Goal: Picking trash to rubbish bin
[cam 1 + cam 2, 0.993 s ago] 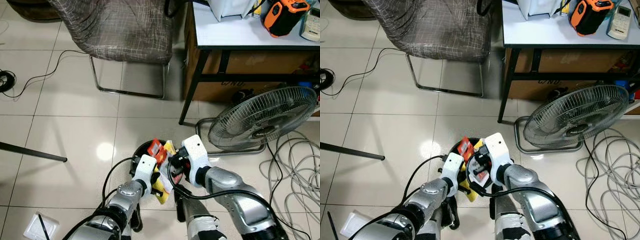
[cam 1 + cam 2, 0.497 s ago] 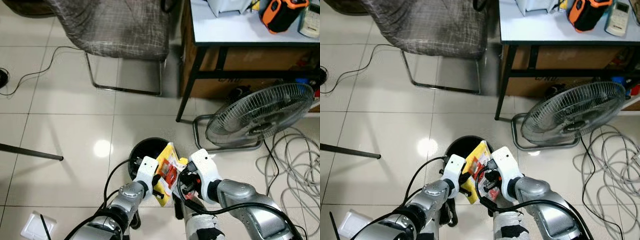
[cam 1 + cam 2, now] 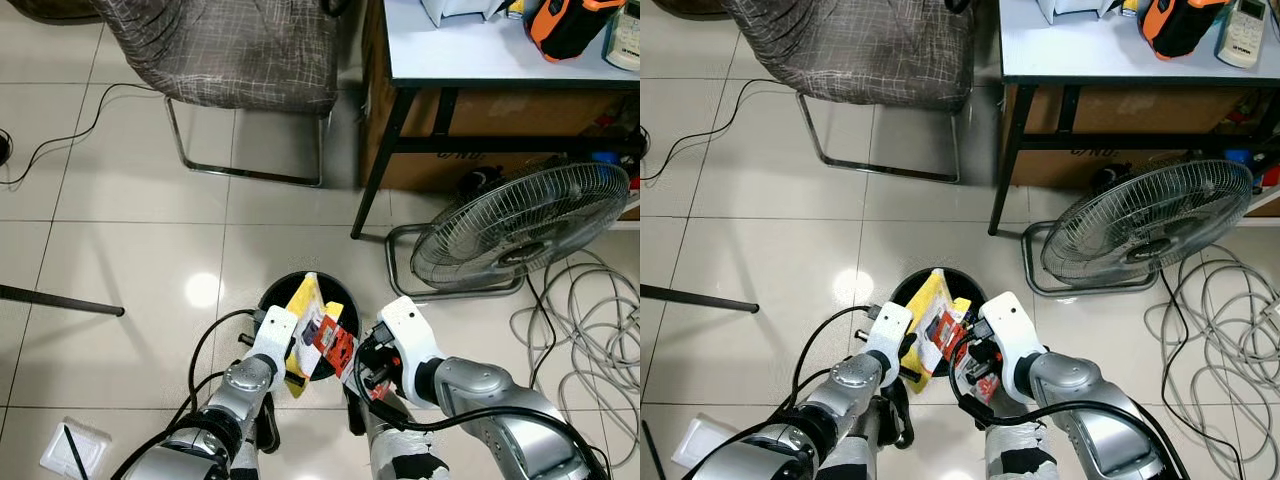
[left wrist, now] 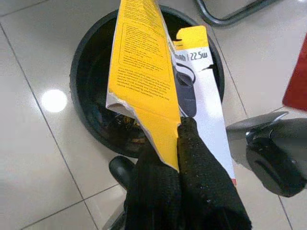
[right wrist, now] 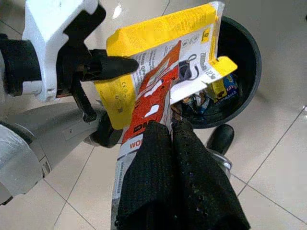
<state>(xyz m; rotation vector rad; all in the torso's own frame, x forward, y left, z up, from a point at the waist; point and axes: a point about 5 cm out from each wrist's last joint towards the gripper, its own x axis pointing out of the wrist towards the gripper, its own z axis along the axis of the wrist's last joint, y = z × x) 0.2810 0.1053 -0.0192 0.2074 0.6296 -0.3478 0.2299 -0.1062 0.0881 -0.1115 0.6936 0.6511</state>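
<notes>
Hovering at the bin's six o'clock edge, we hold two pieces of trash: our left gripper is clamped on the yellow package, our right gripper pinched tight on the red wrapper. Half a second back the package sat lower, between our wrists; now it is tipped up over the black rubbish bin, so we judge the drop is close. One bin, one fan, one chair.
</notes>
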